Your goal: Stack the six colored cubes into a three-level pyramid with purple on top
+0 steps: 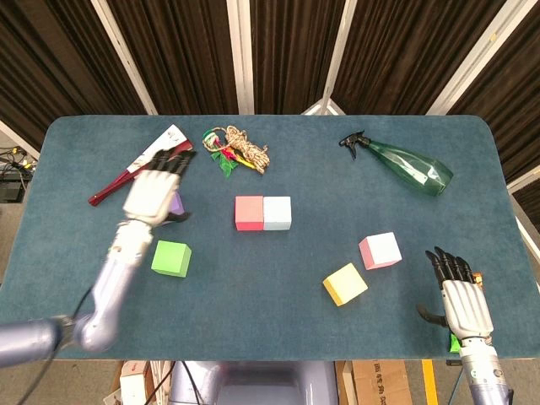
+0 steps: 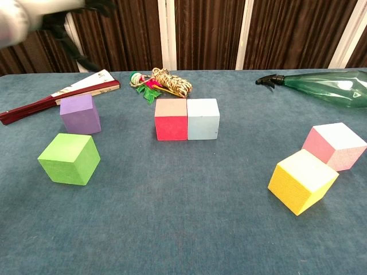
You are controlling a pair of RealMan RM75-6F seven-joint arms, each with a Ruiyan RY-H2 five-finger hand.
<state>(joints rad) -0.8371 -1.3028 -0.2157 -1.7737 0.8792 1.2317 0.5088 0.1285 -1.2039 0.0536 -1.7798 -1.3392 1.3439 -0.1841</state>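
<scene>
A red cube [image 1: 249,213] [image 2: 171,119] and a light blue cube [image 1: 278,213] [image 2: 203,118] stand side by side, touching, mid-table. The purple cube [image 2: 80,113] sits to their left; in the head view my left hand [image 1: 153,194] hovers above it, fingers spread and holding nothing, hiding most of it. A green cube [image 1: 170,258] [image 2: 69,158] lies nearer the front left. The pink cube [image 1: 380,251] [image 2: 334,145] and yellow cube [image 1: 344,283] [image 2: 302,180] sit at the right. My right hand [image 1: 461,304] rests open at the front right edge.
A folded fan [image 1: 135,167] [image 2: 57,96] lies at the back left. A coil of rope with a red and green trinket [image 1: 237,148] [image 2: 162,82] sits behind the red cube. A green spray bottle [image 1: 403,166] [image 2: 321,87] lies at the back right.
</scene>
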